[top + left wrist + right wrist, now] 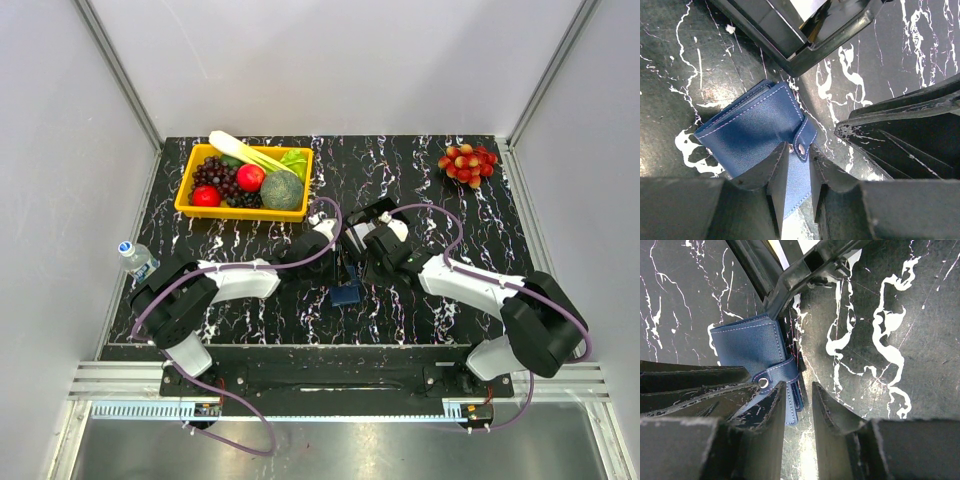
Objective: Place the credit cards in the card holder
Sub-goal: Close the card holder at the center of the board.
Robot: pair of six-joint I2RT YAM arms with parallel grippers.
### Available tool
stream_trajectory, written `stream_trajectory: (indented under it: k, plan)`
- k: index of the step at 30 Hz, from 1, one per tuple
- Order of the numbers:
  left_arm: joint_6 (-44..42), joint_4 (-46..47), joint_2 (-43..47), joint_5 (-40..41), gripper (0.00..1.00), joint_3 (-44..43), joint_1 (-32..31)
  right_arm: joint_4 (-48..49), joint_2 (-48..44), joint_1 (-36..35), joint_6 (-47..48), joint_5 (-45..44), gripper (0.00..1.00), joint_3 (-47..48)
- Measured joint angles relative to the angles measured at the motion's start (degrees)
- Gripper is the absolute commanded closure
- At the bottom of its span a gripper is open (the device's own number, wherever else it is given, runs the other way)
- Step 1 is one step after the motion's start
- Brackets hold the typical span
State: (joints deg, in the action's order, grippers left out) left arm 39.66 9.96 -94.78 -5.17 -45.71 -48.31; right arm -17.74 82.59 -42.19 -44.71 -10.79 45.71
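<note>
Black worktop [420,320] with white streaks lies under everything. The holder [752,132] lies in the middle of it, near the front, between the two arms. It is folded shut, and its strap [802,140] goes round the edge with a shiny snap. No card pokes out of it, and none lies loose on the worktop. So the job looks not far along: the holder likely has to be opened first, and the cards have yet to go in. If any are inside already, the pictures can't show it.

The holder is dark blue, with light stitches round its edge and a paler blue bit at one end. The left end effector [799,152] has its fingers a little apart over the strap's snap. The right end effector [799,386] has its fingers apart, with the strap side of the holder between them.

Just behind the holder stands a black tray [840,40]. Something white [810,6] shows inside it. It may be a card, but it is too hidden to tell. Far back are a yellow bin [240,215] of fruit and greens and a red fruit bunch [468,163]. A bottle [135,257] lies at the left edge.
</note>
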Motion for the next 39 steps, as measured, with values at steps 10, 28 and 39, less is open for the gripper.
stream_trajectory:
  k: [10, 28, 39]
  plan:
    - [0.1, 0.4, -1.1, -1.8, 0.77, 0.0, 0.0, 0.1, 0.4, 0.0, 0.0, 0.2, 0.67, 0.0]
    - [0.8, 0.4, -1.4, -1.9, 0.83, 0.2, 0.0, 0.2, 1.2, 0.0, 0.0, 1.5, 0.68, 0.0]
    - [1.1, 1.3, -1.4, -1.7, 0.80, 1.2, 0.0, 0.3, 2.0, 0.0, 0.0, 2.6, 0.68, 0.0]
